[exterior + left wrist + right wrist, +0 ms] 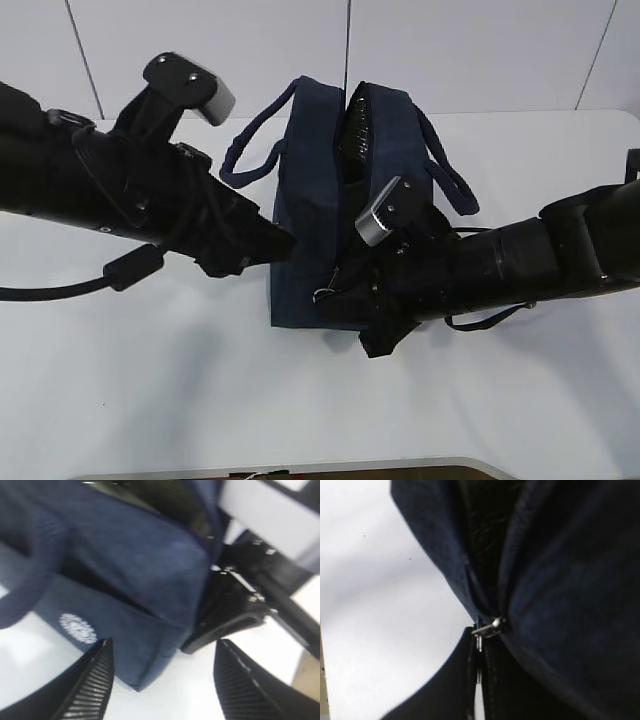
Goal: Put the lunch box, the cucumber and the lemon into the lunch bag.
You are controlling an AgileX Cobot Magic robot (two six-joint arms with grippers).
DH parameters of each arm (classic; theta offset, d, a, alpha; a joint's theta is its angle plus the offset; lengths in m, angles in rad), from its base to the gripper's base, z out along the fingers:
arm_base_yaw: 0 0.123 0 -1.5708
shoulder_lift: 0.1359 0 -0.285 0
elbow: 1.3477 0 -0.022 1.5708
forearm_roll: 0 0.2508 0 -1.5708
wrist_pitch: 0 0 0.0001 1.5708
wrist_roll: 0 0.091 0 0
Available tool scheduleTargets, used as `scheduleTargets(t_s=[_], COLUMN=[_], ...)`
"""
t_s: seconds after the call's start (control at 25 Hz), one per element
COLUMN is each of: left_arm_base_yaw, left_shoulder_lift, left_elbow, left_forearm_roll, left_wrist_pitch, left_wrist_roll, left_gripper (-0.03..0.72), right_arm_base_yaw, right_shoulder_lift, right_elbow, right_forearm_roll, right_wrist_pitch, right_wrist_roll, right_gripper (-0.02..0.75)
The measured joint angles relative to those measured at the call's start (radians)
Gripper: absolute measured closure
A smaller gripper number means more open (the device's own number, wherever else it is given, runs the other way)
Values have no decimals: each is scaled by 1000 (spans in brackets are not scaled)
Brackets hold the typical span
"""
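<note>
The dark navy lunch bag (310, 200) stands upright mid-table, its top gaping open. My left gripper (285, 243) is open at the bag's lower left side; in the left wrist view a bottom corner of the lunch bag (140, 565) lies between the ribbed fingers (95, 680) of the left gripper (164, 645). My right gripper (340, 292) is at the bag's front edge, shut on the metal zipper pull (322, 295). In the right wrist view the zipper pull (487, 629) sits at the tip of the right gripper (479, 645). Lunch box, cucumber and lemon are hidden or out of view.
The bag's two loop handles hang out to the left (245, 150) and right (455, 185). White table (150, 380) surrounds the bag, with its front edge (300, 468) near the bottom. A black cable (60, 290) trails from the left arm.
</note>
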Motion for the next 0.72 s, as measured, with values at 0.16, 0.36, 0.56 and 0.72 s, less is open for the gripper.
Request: scheduleTargets(t_s=[0.16,0.36,0.56,0.72], left_arm_base_yaw=[2,2,2,2], left_shoulder_lift=[9,50,68,76], left_elbow=[0,1,1,1], left_forearm_roll=[-10,-139,-263,-278], left_wrist_pitch=[-7,-20,-10,-24], left_wrist_roll=[-4,62,150,163], left_gripper=[232,232,232,232], right_arm_base_yaw=[0,0,0,0], right_shoulder_lift=[0,0,0,0], right_elbow=[0,0,0,0], right_forearm_roll=[0,-1,-1,-1], right_wrist_pitch=[0,0,0,0], right_wrist_roll=[0,0,2,2], right_gripper=[733,733,733,733])
